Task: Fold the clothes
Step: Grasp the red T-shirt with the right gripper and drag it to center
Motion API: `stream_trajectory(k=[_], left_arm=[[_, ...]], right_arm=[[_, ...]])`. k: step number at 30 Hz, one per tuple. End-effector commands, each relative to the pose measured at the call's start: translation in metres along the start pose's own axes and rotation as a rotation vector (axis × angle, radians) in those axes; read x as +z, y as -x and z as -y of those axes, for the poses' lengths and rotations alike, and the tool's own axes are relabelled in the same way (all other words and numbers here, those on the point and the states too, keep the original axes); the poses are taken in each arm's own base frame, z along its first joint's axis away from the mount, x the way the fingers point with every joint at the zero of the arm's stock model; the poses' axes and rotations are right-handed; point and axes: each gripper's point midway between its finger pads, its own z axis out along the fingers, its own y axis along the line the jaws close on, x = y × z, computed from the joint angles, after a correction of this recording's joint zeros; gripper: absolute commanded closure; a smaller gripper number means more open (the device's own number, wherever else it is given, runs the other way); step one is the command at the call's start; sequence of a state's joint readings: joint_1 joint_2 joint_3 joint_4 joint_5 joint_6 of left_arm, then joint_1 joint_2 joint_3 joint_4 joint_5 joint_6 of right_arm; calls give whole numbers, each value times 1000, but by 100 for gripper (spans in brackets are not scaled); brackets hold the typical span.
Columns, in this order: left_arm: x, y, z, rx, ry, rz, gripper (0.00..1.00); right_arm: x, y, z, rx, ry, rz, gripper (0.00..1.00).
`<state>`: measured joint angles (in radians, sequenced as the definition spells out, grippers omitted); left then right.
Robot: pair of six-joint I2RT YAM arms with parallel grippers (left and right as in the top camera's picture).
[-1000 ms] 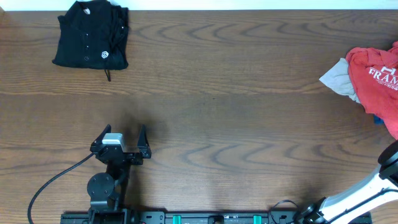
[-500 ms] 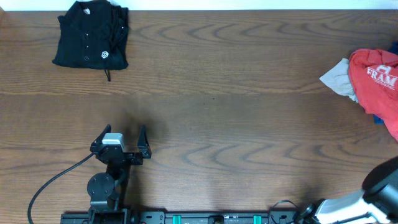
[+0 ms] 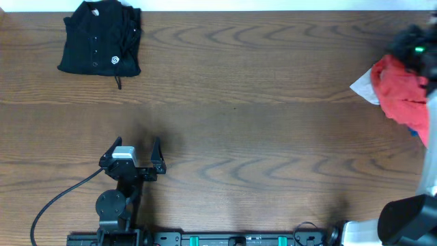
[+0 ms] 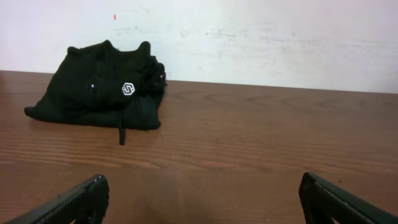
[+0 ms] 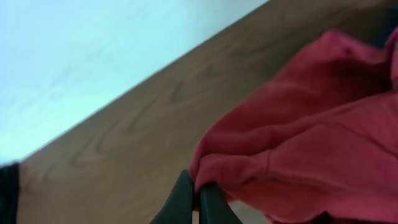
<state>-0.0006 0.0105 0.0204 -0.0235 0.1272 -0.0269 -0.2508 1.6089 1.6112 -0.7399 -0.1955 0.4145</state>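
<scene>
Gripping a fold of the red-orange T-shirt point(image 5: 298, 130) in the right jaws, pressed together on the cloth's edge at the bottom of the wrist view. Bunched, creased cloth spreading up and to the right of those jaws. Bare wood of the desk point(image 5: 143, 124) beyond and to their left, with a pale wall point(image 5: 74, 56) behind.

From overhead, gathered in a crumpled heap at the desk's right edge, directly under the dark wrist of the right arm point(image 3: 415, 46). Impossible to tell whether lifted clear of the wood or resting on it. Just beside the heap, on its left: a corner of pale grey cloth point(image 3: 362, 87) poking out. At the heap's near edge: a scrap of blue point(image 3: 414, 130), mostly hidden.

Well apart from the right jaws, across nearly the whole width of the desk: left jaws spread wide with nothing between them, well above the wood near the front edge. Dark fingertips point(image 4: 74, 202) at the bottom corners of the left wrist view. Black cable point(image 3: 54, 201) curling away to the left of the left arm point(image 3: 116, 201).

Straight ahead of the left jaws and well apart from them, by the far edge near the wall: black buttoned shirt point(image 4: 99, 84), folded into a compact block, small white hexagon logo facing up, thin dark strip trailing from its front edge toward the jaws.
</scene>
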Motion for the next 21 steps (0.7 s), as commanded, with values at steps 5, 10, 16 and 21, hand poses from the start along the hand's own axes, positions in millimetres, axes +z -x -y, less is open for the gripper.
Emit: stream_trajectory(k=[5, 10, 16, 21], left_arm=[[1, -15, 0, -9, -4, -45, 2], [1, -15, 0, -9, -4, -45, 2], [1, -15, 0, -9, -4, -45, 2], [1, -15, 0, -9, -4, -45, 2]], right_arm=[[-9, -42, -86, -153, 4, 13, 99], [-13, -85, -140, -268, 55, -18, 99], [-11, -132, -181, -351, 96, -67, 99], [6, -164, -193, -404, 91, -126, 97]])
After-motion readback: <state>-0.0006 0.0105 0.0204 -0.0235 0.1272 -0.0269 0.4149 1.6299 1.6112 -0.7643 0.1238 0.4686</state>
